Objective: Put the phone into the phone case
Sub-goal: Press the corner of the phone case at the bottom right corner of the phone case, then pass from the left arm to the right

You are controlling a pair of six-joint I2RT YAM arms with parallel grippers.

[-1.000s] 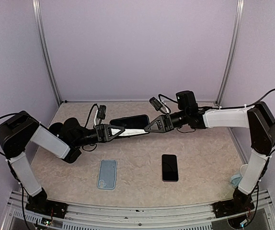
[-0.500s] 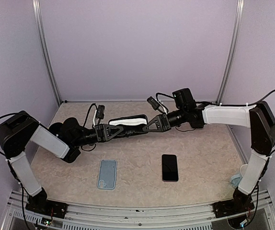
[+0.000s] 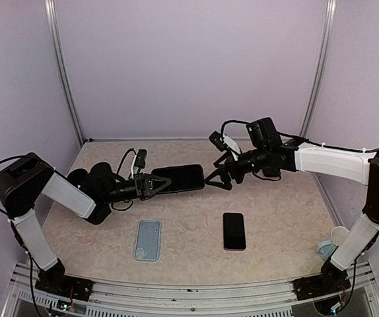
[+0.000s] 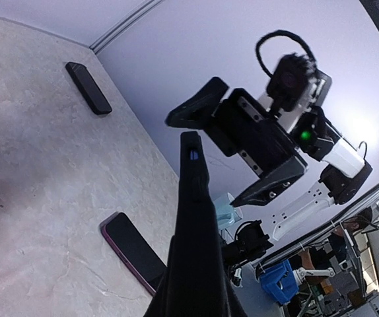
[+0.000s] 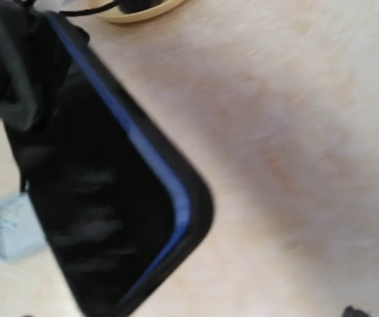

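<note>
Top external view: we see both arms reaching toward each other over the far half of the table (image 3: 282, 218).
Left gripper: the left gripper (image 3: 158, 183) is clamped narrow on the left end of a dark phone (image 3: 181, 177).
Held phone: we see it lifted off the table, lying lengthwise from left to right, with its free end pointing right toward the other arm.
Right gripper: the right gripper (image 3: 217, 173) stands wide, its fingers spread just beyond the phone's right end, and we see nothing held in it.
Left wrist view: we look along the phone's thin edge to the spread fingers beyond, one above its tip and one below; we cannot tell whether they touch it.
Right wrist view: the dark phone fills the left part, blurred, with a blue line along its edge and the table beneath.
Case: the light blue phone case (image 3: 148, 239) lies flat on the near side, left of centre, well apart from the held phone and both grippers.
Other phone: a black phone (image 3: 234, 231) lies flat on the near side, to the right of the case and apart from it.
</note>
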